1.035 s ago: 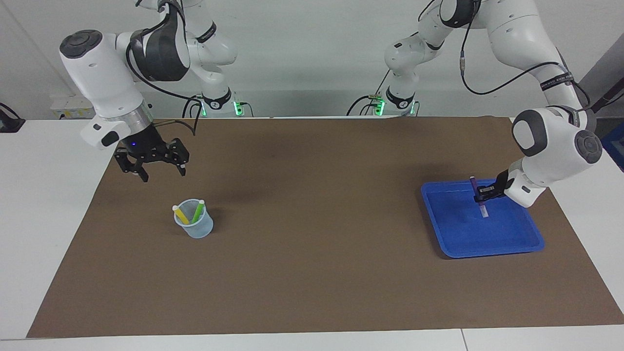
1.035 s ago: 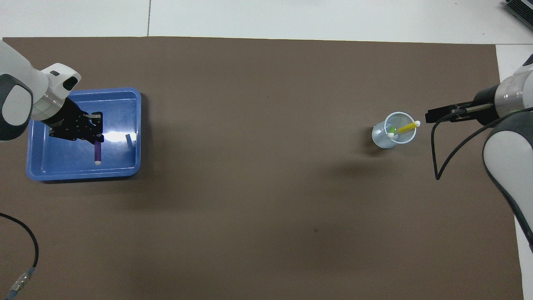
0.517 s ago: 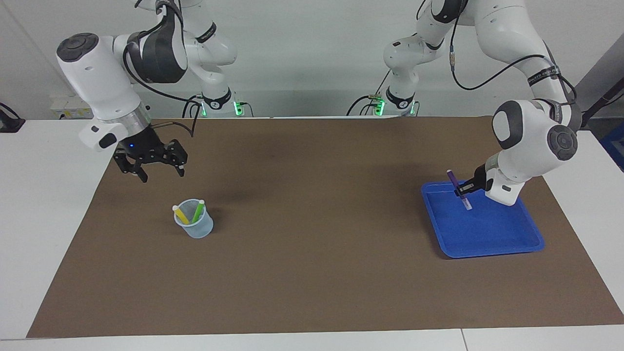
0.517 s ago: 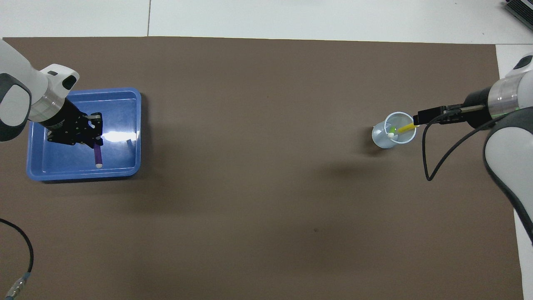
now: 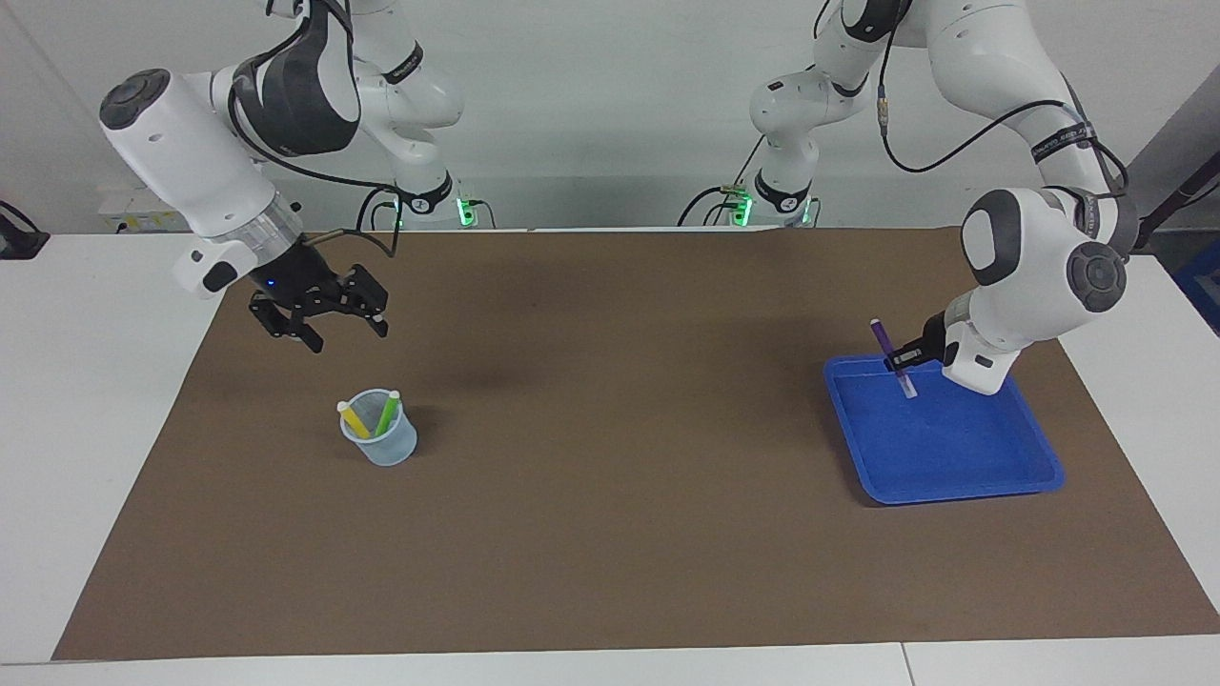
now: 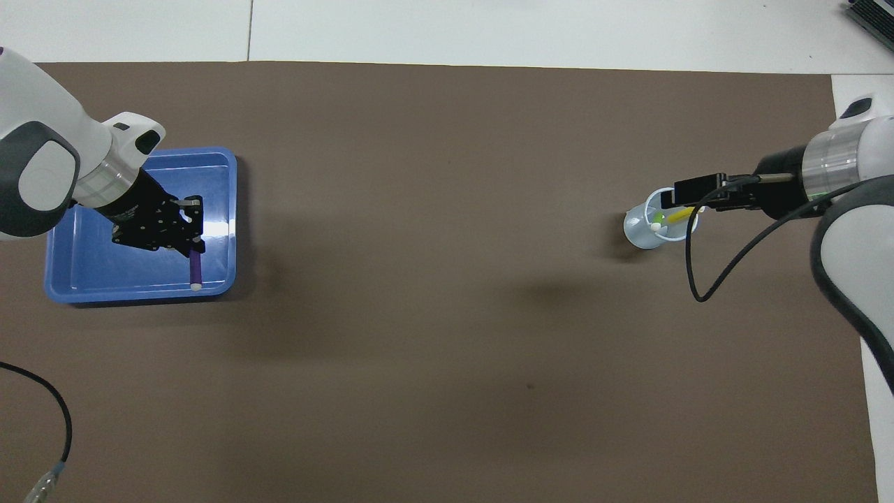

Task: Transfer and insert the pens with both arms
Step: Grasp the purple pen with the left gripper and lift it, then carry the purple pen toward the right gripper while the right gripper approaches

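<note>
Purple pen (image 5: 890, 358) was held in the closed left pincer (image 5: 900, 362), tilted and lifted clear over the blue tray (image 5: 953, 476) at the left arm's end of the brown-covered surface (image 5: 620, 534), its whitish end pointing down toward the tray. The yellow pen (image 5: 354, 419) and the green pen (image 5: 386, 413) were already stood leaning in the clear plastic cup (image 5: 383, 445) at the right arm's end of the surface. The right pincer (image 5: 338, 329) was held open and empty in the air near the cup, toward the robots from it.

A handover of the last pen was judged to be the step ahead. The pen was gripped near its middle and at a slant, so little free length was left for the second pincer; a misjudged meeting could see it knocked loose or dropped onto the surface. Two pens were already leaning across the cup's mouth, and the light cup could be tipped if the third were pressed in against them.
</note>
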### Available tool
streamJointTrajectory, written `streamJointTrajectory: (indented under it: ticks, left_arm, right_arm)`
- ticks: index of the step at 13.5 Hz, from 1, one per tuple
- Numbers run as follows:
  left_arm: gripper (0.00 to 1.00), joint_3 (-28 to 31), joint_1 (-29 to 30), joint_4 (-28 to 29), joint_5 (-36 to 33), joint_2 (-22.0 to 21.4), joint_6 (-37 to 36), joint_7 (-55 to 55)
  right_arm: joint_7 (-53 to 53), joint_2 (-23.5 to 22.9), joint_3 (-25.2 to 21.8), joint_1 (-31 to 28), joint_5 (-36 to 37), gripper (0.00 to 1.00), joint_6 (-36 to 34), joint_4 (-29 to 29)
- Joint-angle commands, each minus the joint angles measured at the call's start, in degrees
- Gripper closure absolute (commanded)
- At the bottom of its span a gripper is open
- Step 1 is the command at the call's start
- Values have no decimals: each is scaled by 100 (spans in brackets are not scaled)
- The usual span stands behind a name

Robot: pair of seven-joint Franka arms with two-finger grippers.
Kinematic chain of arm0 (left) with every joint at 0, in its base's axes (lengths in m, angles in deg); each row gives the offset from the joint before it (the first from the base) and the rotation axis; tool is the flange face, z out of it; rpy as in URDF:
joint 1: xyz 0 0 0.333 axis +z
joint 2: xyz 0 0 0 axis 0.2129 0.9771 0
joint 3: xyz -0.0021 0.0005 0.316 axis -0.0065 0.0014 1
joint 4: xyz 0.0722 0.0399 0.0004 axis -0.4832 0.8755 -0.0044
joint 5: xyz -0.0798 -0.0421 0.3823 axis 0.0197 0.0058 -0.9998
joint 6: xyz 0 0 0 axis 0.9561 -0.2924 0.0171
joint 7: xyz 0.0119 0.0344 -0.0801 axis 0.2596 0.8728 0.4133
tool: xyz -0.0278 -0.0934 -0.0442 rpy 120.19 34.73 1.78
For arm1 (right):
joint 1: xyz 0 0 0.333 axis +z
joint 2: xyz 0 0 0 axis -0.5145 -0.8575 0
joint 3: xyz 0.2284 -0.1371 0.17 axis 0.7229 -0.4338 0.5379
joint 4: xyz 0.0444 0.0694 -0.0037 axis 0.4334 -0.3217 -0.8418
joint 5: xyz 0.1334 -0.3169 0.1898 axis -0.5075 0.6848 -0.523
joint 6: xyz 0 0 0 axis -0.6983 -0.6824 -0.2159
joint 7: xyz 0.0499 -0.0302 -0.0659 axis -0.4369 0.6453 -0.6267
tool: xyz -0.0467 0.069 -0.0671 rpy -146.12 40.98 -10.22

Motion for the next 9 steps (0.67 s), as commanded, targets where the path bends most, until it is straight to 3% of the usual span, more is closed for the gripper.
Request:
streamJointTrajectory:
  ticks: [1, 3, 6, 9]
  left_arm:
    - [100, 29, 0, 69, 686, -152, -141, 939]
    - [100, 3, -104, 96, 1169, -153, -71, 2188]
    - [100, 11, -464, 122, 1348, -144, 166, 2510]
    - [100, 2, -685, 218, 1618, -144, 561, 3008]
  right_arm:
    - [513, 115, 17, 163, -449, 0, -56, -85]
    - [812, 150, 17, 172, -837, 0, -38, -121]
    - [1322, 159, 17, 383, -1109, 0, 32, -129]
    - [2015, 151, 17, 734, -1486, 0, 601, -164]
